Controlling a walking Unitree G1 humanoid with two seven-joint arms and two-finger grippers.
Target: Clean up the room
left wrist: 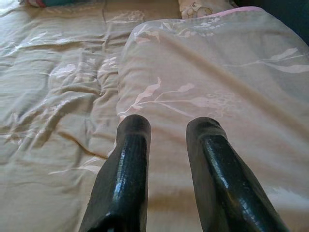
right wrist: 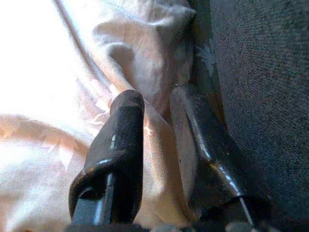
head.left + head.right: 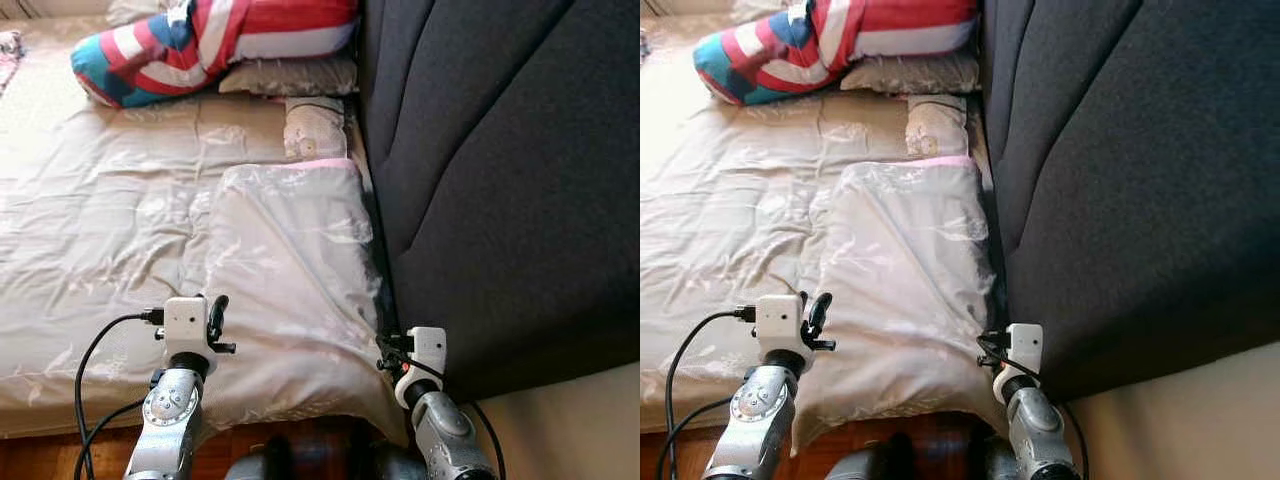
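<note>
- Open and empty over the folded beige blanket, the right tool sits at the blanket's near corner, hard against the dark upholstered panel.
- The left tool hovers over the blanket's near left part, its fingers parted narrowly around nothing.
- The blanket lies on the bed, shiny, with a pale leaf print and a pink edge on its far side.
- A striped pillow lies at the bed's far end.

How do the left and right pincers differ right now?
The left pincer hovers open above the folded blanket, gripping nothing. The right pincer is also open and empty, at the blanket's edge beside the dark sofa. Both have two black fingers.
</note>
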